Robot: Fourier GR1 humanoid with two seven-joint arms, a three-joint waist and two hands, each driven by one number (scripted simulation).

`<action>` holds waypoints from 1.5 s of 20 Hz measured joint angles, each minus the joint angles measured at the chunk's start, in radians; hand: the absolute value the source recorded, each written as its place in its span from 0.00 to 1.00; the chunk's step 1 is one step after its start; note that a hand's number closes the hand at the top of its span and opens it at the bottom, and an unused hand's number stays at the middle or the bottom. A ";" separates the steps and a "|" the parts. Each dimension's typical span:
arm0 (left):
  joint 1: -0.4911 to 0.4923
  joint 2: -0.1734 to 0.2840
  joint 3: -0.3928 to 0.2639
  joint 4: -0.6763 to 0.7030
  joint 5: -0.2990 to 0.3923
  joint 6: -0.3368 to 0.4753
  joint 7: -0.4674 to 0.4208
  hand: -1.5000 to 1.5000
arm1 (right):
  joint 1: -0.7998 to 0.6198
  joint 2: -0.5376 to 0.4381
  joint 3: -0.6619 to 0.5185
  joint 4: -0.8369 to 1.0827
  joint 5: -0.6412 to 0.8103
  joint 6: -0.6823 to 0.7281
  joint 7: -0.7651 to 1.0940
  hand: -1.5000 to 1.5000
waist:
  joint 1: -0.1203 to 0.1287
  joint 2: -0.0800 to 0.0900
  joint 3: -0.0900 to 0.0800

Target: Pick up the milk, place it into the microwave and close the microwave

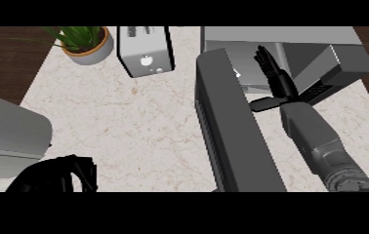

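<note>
placement looks to be the step in hand, or just finished, judging from the head view: the right hand sits at the mouth of the microwave, its fingers straight and close together, pointing into the dark opening, thumb stuck out to the side, and pinching nothing that i can see. the milk is the puzzle; only a small pale sliver shows just beside the fingers, at the edge of the open door, and i cannot tell whether that is the carton or part of the oven. if it is the milk, it is already inside the cavity, mostly hidden by the door and the hand, and too little shows to tell its shape or whether it stands upright. the door swings wide open toward the robot, a long dark slab seen nearly edge-on across the pale marbled worktop. my guess is that the next move calls for drawing the right hand back out of the opening, clear of the door's swing, then getting to the door's outer face and pushing it round until it shuts. the left hand lies low at the left corner of the view, fingers curled, holding nothing visible. a toaster and a potted plant stand at the back, well apart from the work.
</note>
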 measured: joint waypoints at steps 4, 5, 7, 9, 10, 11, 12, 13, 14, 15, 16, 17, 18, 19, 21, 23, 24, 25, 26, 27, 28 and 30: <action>-0.014 -0.005 -0.061 0.010 -0.019 0.038 0.028 1.00 | 0.060 -0.002 0.005 -0.036 -0.004 0.025 0.001 0.00 | -0.013 -0.008 -0.001; -0.027 -0.005 -0.085 0.016 -0.030 0.055 0.039 1.00 | 0.079 -0.001 0.008 -0.044 -0.003 0.028 -0.001 0.00 | -0.016 -0.009 -0.001; -0.041 -0.005 -0.113 0.025 -0.042 0.061 0.046 1.00 | 0.111 -0.007 0.018 -0.067 0.001 0.035 -0.003 0.00 | -0.020 -0.011 -0.001; -0.067 -0.003 -0.146 0.039 -0.069 0.076 0.050 1.00 | 0.149 -0.012 0.024 -0.087 0.000 0.045 -0.006 0.00 | -0.026 -0.013 -0.002; -0.085 -0.002 -0.150 0.055 -0.085 0.077 0.048 1.00 | 0.172 -0.019 0.028 -0.099 0.001 0.050 -0.008 0.00 | -0.030 -0.015 -0.002; -0.109 -0.003 -0.171 0.085 -0.104 0.096 0.040 1.00 | 0.184 -0.022 0.033 -0.112 0.001 0.061 -0.007 0.00 | -0.031 -0.016 -0.001; -0.134 -0.004 -0.182 0.097 -0.110 0.109 0.051 1.00 | 0.207 -0.021 0.038 -0.128 0.000 0.065 -0.009 0.00 | -0.033 -0.019 -0.002; -0.148 -0.005 -0.202 0.113 -0.131 0.127 0.043 1.00 | 0.227 -0.023 0.042 -0.147 -0.001 0.068 -0.010 0.00 | -0.034 -0.020 -0.002; -0.148 -0.005 -0.224 0.122 -0.150 0.139 0.031 1.00 | 0.250 -0.036 0.042 -0.162 -0.006 0.073 -0.008 0.00 | -0.037 -0.021 -0.002; -0.165 -0.006 -0.247 0.148 -0.168 0.160 0.016 1.00 | 0.272 -0.039 0.047 -0.181 -0.007 0.077 -0.010 0.00 | -0.039 -0.023 -0.003; -0.184 -0.006 -0.257 0.167 -0.179 0.169 0.014 1.00 | 0.289 -0.044 0.050 -0.202 -0.012 0.085 -0.007 0.00 | -0.040 -0.023 -0.002; -0.209 -0.006 -0.279 0.184 -0.193 0.181 0.017 1.00 | 0.304 -0.049 0.054 -0.217 -0.013 0.091 -0.008 0.00 | -0.039 -0.024 -0.002; -0.231 -0.007 -0.297 0.206 -0.212 0.189 0.011 1.00 | 0.326 -0.054 0.059 -0.231 -0.014 0.095 -0.011 0.00 | -0.041 -0.024 -0.003; -0.251 -0.007 -0.323 0.234 -0.236 0.209 -0.005 1.00 | 0.341 -0.060 0.062 -0.248 -0.017 0.100 -0.008 0.00 | -0.043 -0.024 -0.002; -0.296 -0.007 -0.359 0.299 -0.257 0.234 -0.020 1.00 | 0.378 -0.075 0.070 -0.284 -0.022 0.109 -0.006 0.00 | -0.048 -0.023 -0.002; -0.350 -0.007 -0.401 0.368 -0.263 0.270 -0.023 1.00 | 0.414 -0.098 0.072 -0.313 -0.033 0.120 -0.004 0.00 | -0.055 -0.022 -0.003; -0.370 -0.007 -0.423 0.406 -0.273 0.284 -0.026 1.00 | 0.435 -0.104 0.075 -0.330 -0.037 0.122 -0.005 0.00 | -0.058 -0.021 -0.003; -0.391 -0.007 -0.436 0.452 -0.284 0.296 -0.038 1.00 | 0.456 -0.118 0.073 -0.343 -0.044 0.127 -0.005 0.00 | -0.063 -0.020 -0.003; -0.411 -0.007 -0.448 0.496 -0.293 0.302 -0.050 1.00 | 0.472 -0.130 0.073 -0.358 -0.051 0.130 -0.003 0.00 | -0.064 -0.019 -0.003; -0.426 -0.007 -0.469 0.538 -0.299 0.323 -0.065 1.00 | 0.484 -0.141 0.074 -0.377 -0.058 0.135 0.000 0.00 | -0.065 -0.019 -0.003; -0.446 -0.007 -0.482 0.578 -0.301 0.337 -0.076 1.00 | 0.504 -0.151 0.078 -0.396 -0.062 0.139 0.000 0.00 | -0.066 -0.018 -0.003; -0.484 -0.006 -0.520 0.659 -0.296 0.388 -0.104 1.00 | 0.529 -0.156 0.094 -0.442 -0.064 0.141 0.001 0.00 | -0.074 -0.018 -0.003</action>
